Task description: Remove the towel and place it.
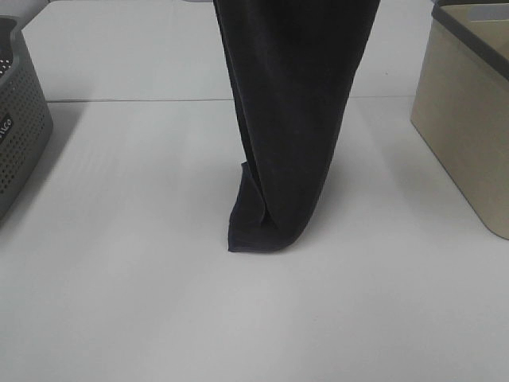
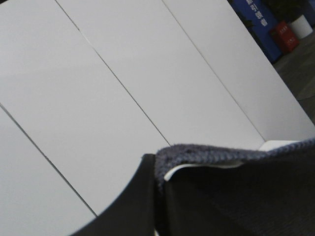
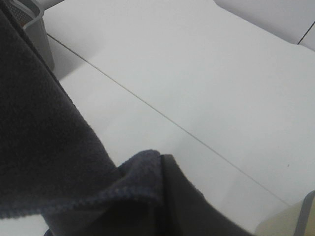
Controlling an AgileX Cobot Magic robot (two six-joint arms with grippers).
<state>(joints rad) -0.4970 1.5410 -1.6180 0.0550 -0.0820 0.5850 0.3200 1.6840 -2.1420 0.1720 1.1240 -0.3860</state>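
The towel (image 1: 290,119) is a long dark navy-black cloth that hangs down from above the exterior high view's top edge, at the table's middle. Its folded lower end rests on the white table (image 1: 143,302). Neither gripper shows in that view. In the left wrist view the left gripper (image 2: 160,183) is shut on the towel's hemmed edge (image 2: 221,155), with one dark finger (image 2: 133,201) showing beside it. In the right wrist view the right gripper (image 3: 162,169) pinches a bunched top edge of the towel (image 3: 44,147), high above the table.
A grey perforated basket (image 1: 20,119) stands at the table's left edge and also shows in the right wrist view (image 3: 38,29). A beige bin (image 1: 465,119) stands at the right edge. A blue board (image 2: 256,19) stands beyond the table.
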